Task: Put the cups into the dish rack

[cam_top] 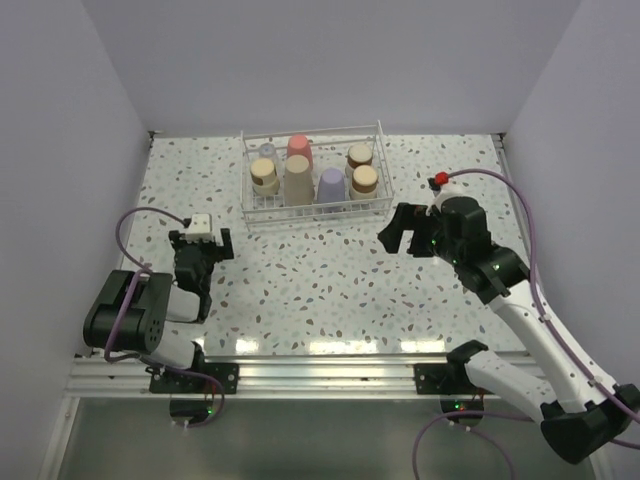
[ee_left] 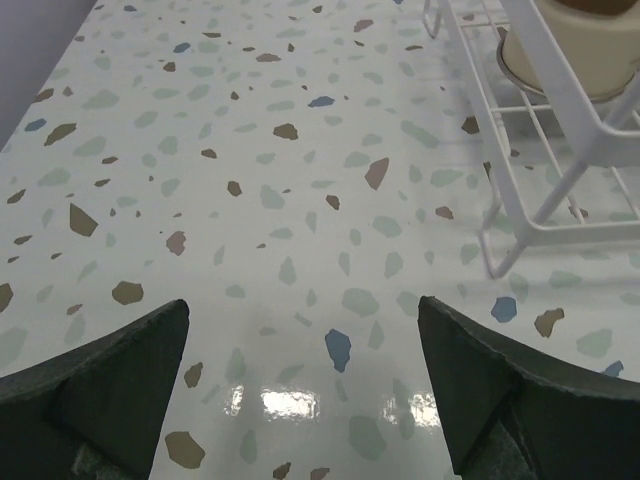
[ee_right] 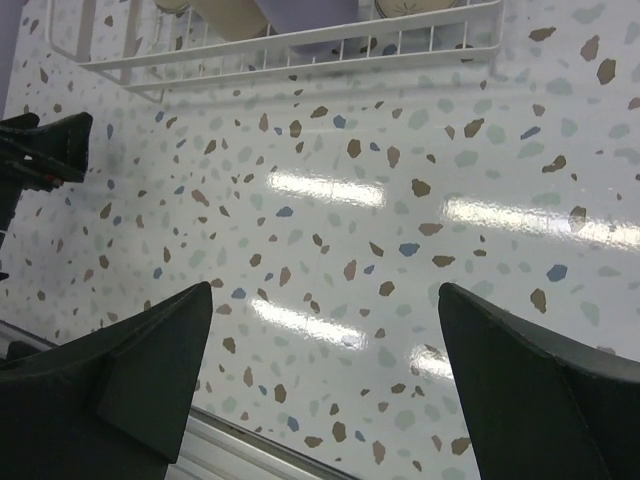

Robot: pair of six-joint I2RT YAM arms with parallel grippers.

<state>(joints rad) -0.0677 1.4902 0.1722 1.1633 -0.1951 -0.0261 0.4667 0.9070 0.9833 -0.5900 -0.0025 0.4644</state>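
Seven cups stand inside the dish rack (cam_top: pixel 312 214): three cream-and-brown cups (cam_top: pixel 365 180), one red cup (cam_top: pixel 299 148), one lavender cup (cam_top: pixel 331 185), one beige cup (cam_top: pixel 298 180) and one clear cup (cam_top: pixel 267 151). My left fingers (ee_left: pixel 120 385) and right fingers (ee_right: pixel 545 385) are spread wide and empty, near the rack's front.

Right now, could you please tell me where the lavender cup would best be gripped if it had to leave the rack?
Probably its upper end, from straight above with the right pincer, the nearer one. The lavender cup stands upside down in the dish rack, whose wire walls block a sideways approach, with the beige cup close beside it.
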